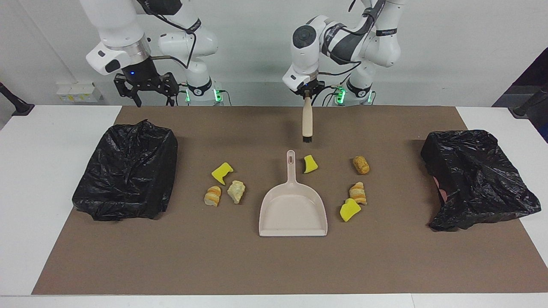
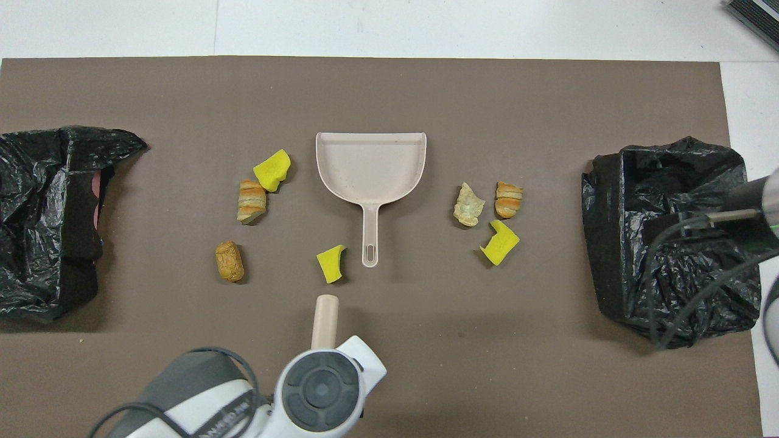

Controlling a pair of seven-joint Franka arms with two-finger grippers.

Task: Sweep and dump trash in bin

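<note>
**Brush raised, trash lying loose around the dustpan**

Your left gripper [image 1: 307,95] is clamping the brush [image 1: 307,122] by the top of its handle, and the brush is hanging bristles-down in the air over the brown mat [image 1: 274,265], just robot-side of the dustpan [image 1: 293,214] handle. Your right gripper [image 1: 145,87] is waiting with its fingers spread, up above the mat's edge near one black-bagged bin [image 1: 126,171].

The dustpan is lying flat mid-mat. You are seeing seven trash pieces [image 1: 310,164] sitting on the mat: one yellow chunk just beside the pan's handle, three clustered toward the right arm's end, three toward the left arm's end. A second black-bagged bin [image 1: 475,179] is sitting at the left arm's end.
</note>
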